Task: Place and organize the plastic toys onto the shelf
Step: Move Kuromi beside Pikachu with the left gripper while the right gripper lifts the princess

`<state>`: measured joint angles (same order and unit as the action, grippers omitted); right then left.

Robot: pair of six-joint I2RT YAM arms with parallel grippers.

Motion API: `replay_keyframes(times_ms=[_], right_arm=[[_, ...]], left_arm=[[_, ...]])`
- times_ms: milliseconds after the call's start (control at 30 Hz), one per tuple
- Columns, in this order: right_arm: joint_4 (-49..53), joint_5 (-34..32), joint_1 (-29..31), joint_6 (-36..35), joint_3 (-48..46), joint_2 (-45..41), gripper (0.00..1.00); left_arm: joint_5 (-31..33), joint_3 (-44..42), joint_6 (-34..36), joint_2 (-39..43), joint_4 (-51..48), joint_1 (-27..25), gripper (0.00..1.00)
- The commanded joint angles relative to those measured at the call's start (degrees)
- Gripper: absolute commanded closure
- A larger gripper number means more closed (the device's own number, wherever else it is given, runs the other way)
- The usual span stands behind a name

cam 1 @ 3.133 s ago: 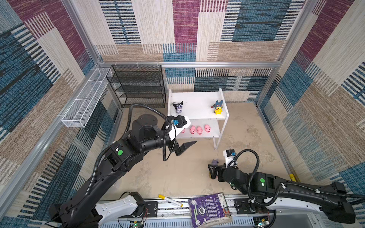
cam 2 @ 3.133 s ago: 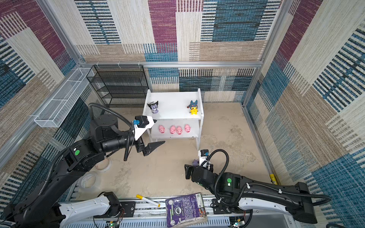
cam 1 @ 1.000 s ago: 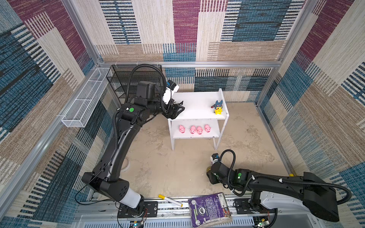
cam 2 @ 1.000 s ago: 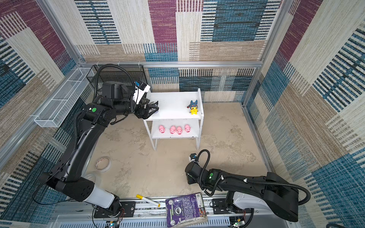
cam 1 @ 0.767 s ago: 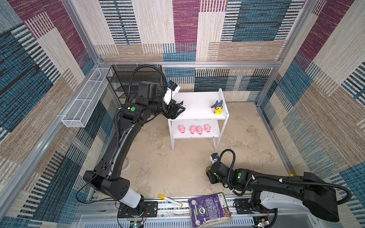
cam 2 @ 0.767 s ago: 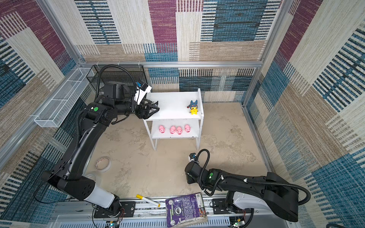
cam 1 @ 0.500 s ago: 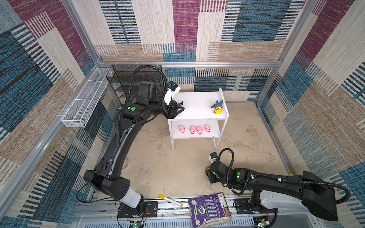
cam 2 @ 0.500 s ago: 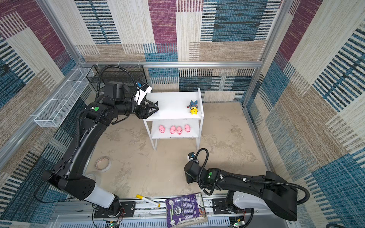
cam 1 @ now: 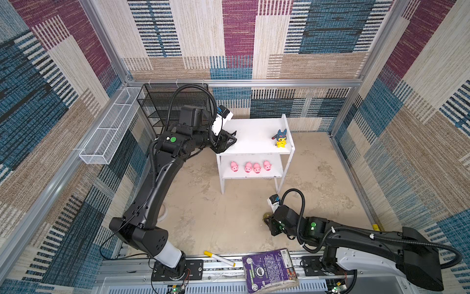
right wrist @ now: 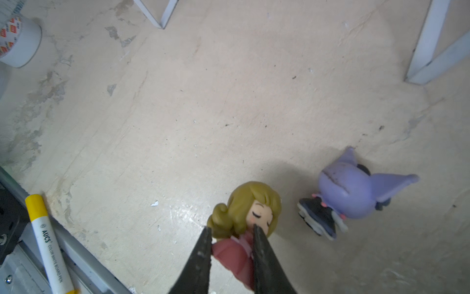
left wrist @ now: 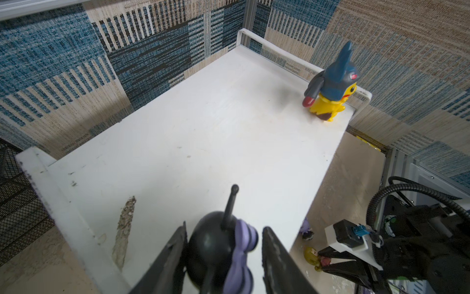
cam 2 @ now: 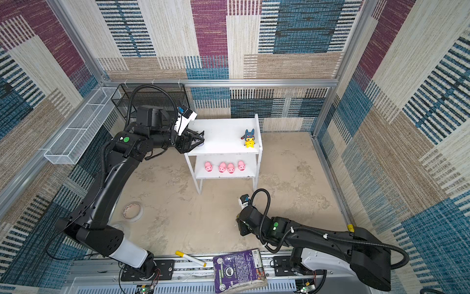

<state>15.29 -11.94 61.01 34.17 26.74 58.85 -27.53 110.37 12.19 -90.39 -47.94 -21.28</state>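
The white shelf [cam 1: 254, 137] [cam 2: 223, 135] stands at the back. A yellow blue-hooded toy [cam 1: 280, 138] [left wrist: 330, 89] stands at the right end of its top board. A row of pink pigs [cam 1: 250, 167] [cam 2: 225, 166] sits on the lower board. At the top board's left end my left gripper [cam 1: 230, 138] [left wrist: 224, 226] is open around the black-purple eared toy [left wrist: 211, 247]; one finger touches it and a gap shows at the other. On the floor my right gripper [cam 1: 268, 221] [right wrist: 231, 229] is shut on the blonde girl [right wrist: 244, 211] at her pink dress. The lilac eared toy [right wrist: 351, 193] lies beside her.
A yellow-capped white marker [cam 1: 218, 258] [right wrist: 45, 241] and a purple book [cam 1: 269, 269] lie on the front rail. A tape roll [cam 2: 132, 211] sits on the floor at the left. A black mesh rack [cam 1: 157, 107] and a white wire basket [cam 1: 109, 132] line the back left.
My left arm moved from in front of the shelf to its top board, and its jaws narrowed around the black-purple toy. My right jaws closed on the blonde girl.
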Motion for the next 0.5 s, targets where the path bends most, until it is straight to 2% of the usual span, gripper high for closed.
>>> replay_keyframes(times_ms=[0, 167, 467], right_arm=[[-1.77, 0.92, -0.04, -3.02, 0.34, -2.95, 0.73], [-2.15, 2.90, -0.03, -5.90, 0.40, -8.82, 0.73], [-1.29, 4.98, 0.04, -7.46, 0.77, -14.26, 0.74]], left_arm=[[-1.68, -0.08, 0.95, 0.13, -0.82, 0.01, 0.57], [-2.37, 0.27, 0.72, 0.37, -0.82, 0.02, 0.65], [-8.52, 3.89, -0.63, -1.88, 0.13, -0.79, 0.68]])
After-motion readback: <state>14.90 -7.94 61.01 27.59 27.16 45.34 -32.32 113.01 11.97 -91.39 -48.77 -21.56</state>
